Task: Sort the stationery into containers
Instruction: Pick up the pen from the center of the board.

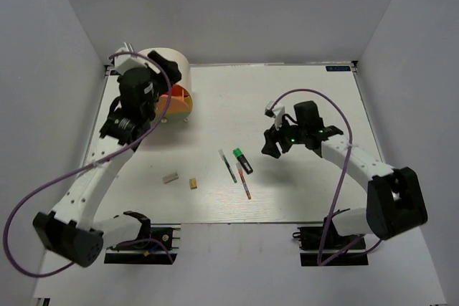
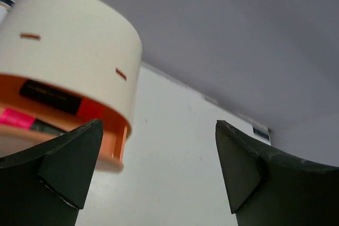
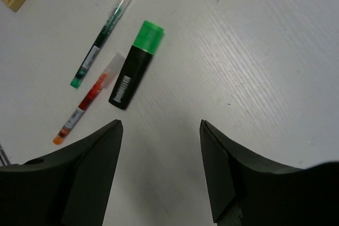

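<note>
while both claws are spread wide with nothing between them, the left gripper (image 2: pixel 159 130) is held beside the large cream cylindrical drum (image 2: pixel 74 62) at the far left of the white table (image 1: pixel 301 177). a pink-ended black highlighter (image 2: pixel 21 119) is seen in the orange half-round tray (image 2: pixel 114 141) under the drum. the right gripper (image 3: pixel 160 130) is poised near the green-capped black highlighter (image 3: pixel 136 64), which is flanked by a thin green pen (image 3: pixel 100 38) and a thin orange pen (image 3: pixel 87 104). a small tan block (image 1: pixel 193 183) and a small grey block (image 1: pixel 170 177) are found nearer the front edge.
</note>
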### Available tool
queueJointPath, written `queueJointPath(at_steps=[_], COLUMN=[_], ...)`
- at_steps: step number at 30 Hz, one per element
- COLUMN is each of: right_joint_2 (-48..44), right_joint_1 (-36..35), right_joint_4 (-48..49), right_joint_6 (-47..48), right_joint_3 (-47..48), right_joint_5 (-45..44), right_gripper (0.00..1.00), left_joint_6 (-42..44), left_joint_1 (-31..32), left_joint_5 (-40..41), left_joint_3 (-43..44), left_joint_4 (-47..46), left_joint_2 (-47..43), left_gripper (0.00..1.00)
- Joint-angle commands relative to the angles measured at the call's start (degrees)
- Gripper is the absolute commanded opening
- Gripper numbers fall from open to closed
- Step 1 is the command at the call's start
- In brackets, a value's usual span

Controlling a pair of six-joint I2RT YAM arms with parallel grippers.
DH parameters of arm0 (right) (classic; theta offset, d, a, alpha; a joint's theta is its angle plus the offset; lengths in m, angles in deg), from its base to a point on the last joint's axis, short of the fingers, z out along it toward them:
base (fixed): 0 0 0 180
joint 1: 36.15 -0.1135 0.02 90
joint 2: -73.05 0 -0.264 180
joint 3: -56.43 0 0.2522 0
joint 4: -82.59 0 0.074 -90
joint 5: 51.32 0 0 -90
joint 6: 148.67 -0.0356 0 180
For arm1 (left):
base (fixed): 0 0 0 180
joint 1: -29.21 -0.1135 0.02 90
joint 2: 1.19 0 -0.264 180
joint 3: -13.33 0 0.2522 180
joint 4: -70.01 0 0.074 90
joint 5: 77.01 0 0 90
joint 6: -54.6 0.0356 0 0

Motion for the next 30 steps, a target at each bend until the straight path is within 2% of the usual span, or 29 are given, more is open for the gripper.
queueJointPath(at_steps=[1,5,11,15,23,30], right_joint_2=[4.0,11.5,18.6,24.1,28.0,31.2], right_joint_1=[-3.3,-8.9,-12.8,-15.1,-18.3,-20.1], right_joint_4=[-7.0,-9.8,-11.0,-11.5,-9.7,-9.9], right_joint_6=[-1.7,-5.5,-9.2,-11.5,-12.6,-13.4], right_joint_3=[6.5,12.3,18.9,22.2,22.8,25.5], right_joint_5=[1.4,-5.4,-10.7,-16.1,-23.4,-24.7], right_gripper=[0.66,0.66,0.69,0.71,0.71,0.66], left_joint_6=[0.4,-3.8,-9.7,-12.6,-14.5,-15.0], left_joint_1=[0.3,0.8,0.8,0.8,0.8,0.8], left_joint_5=[-13.9,-14.5,-11.3,-11.3,-11.3,-11.8], left_joint_3=[-7.6,-18.9,-27.9,-31.2,-34.6,-35.7], left_joint_4=[4.0,10.7,17.4,19.6,20.2,19.6], left_joint_2=[-8.7,-19.2,-29.1,-31.1,-32.1,-32.1], left_gripper=[0.97,0.98,0.98,0.98,0.98,0.98])
